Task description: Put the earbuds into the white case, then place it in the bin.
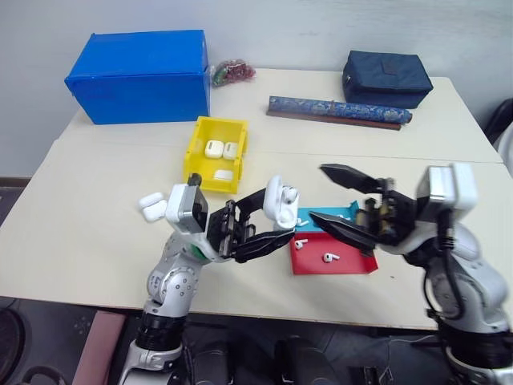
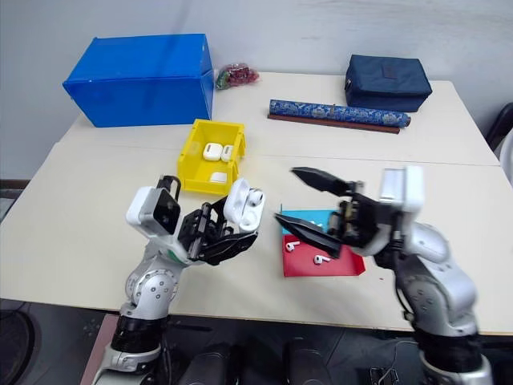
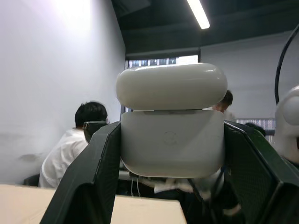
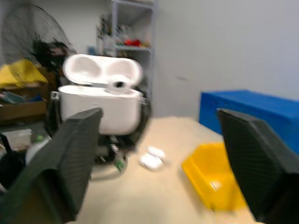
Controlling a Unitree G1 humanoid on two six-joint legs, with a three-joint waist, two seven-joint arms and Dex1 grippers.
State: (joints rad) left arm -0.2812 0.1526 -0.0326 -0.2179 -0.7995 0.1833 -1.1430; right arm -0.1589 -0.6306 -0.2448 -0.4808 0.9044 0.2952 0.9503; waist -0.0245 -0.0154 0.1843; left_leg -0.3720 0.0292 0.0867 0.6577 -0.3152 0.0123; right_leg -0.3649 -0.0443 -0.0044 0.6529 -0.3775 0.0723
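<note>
- Left eye view: left gripper (image 1: 268,233) clamps the white case (image 1: 280,204), lid flipped up.
- Right gripper (image 1: 335,195), jaws spread wide and empty, just beside the case.

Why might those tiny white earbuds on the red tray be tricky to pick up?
The earbuds look glossy and smooth, so they probably slip between fingers. They are far smaller than the right gripper, so likely very light and easily flicked away. Their rounded heads might let them roll on the red tray.
</note>
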